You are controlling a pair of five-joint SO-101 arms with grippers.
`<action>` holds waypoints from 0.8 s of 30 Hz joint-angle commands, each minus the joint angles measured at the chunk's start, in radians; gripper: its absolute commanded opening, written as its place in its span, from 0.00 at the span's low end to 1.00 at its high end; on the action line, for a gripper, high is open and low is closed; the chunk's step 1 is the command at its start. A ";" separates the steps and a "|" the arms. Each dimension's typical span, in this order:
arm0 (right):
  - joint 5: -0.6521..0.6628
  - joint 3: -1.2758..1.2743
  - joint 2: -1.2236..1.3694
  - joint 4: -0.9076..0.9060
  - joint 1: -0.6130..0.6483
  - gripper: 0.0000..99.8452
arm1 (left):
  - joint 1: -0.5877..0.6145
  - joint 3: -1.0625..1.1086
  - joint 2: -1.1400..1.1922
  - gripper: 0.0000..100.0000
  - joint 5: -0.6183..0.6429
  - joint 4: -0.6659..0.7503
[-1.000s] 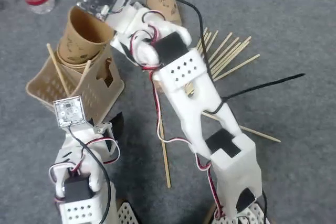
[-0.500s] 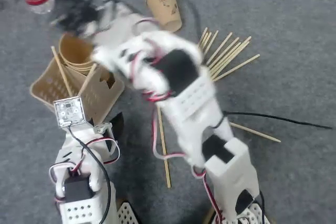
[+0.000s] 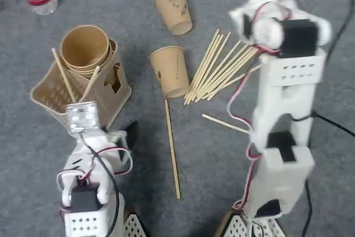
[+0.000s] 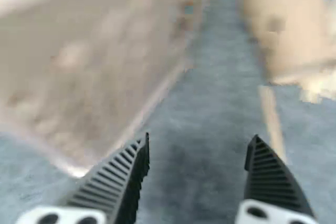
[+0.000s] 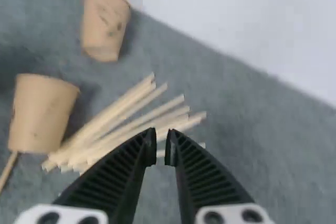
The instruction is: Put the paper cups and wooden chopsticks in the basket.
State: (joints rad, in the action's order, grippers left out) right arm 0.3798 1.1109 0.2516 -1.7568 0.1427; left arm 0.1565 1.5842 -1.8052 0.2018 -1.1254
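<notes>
Fingers [image 4: 127, 178] of the left arm gape beside the basket [image 4: 79, 72] wall.

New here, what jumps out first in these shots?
The fan of wooden chopsticks spread out in the middle of the high view stands out most, with a near paper cup right beside it and a far paper cup loose behind. At the left, the basket holds stacked cups with two sticks poking out.
</notes>
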 commanded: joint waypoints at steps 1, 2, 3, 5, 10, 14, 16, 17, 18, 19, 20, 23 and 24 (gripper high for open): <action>0.081 -0.282 -0.197 -0.039 -0.019 0.08 | -0.126 -0.101 -0.012 0.27 0.008 0.025; 0.103 -0.347 -0.242 -0.038 -0.019 0.10 | -0.140 -0.120 -0.011 0.27 0.008 0.025; 0.124 -0.404 -0.282 -0.036 -0.019 0.11 | -0.150 -0.136 -0.011 0.27 0.008 0.025; 0.164 -0.505 -0.352 -0.036 -0.019 0.12 | -0.170 -0.162 -0.009 0.27 -0.002 0.020; 0.195 -0.735 -0.492 -0.036 -0.019 0.12 | -0.183 -0.240 -0.009 0.27 -0.106 -0.031; 0.203 -0.914 -0.542 -0.035 -0.019 0.12 | -0.213 -0.305 0.000 0.24 -0.181 -0.097; 0.250 -1.014 -0.550 -0.015 -0.025 0.12 | -0.245 -0.308 0.052 0.24 -0.212 -0.115; 0.279 -1.066 -0.553 0.004 -0.027 0.12 | -0.259 -0.311 0.098 0.24 -0.218 -0.117; 0.307 -1.120 -0.555 0.024 -0.027 0.12 | -0.269 -0.314 0.153 0.24 -0.219 -0.109; 0.331 -1.172 -0.555 0.047 -0.028 0.12 | -0.279 -0.328 0.219 0.24 -0.222 -0.101; 0.351 -1.220 -0.555 0.071 -0.028 0.12 | -0.288 -0.348 0.293 0.24 -0.222 -0.091; 0.367 -1.330 -0.556 0.153 -0.042 0.12 | -0.313 -0.440 0.543 0.24 -0.219 -0.080; 0.364 -1.356 -0.556 0.182 -0.053 0.12 | -0.319 -0.478 0.626 0.24 -0.219 -0.081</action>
State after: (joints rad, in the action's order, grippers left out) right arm 0.7265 -0.1887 -0.2639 -1.6479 0.1227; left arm -0.1320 1.2451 -1.4906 -0.0084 -1.2344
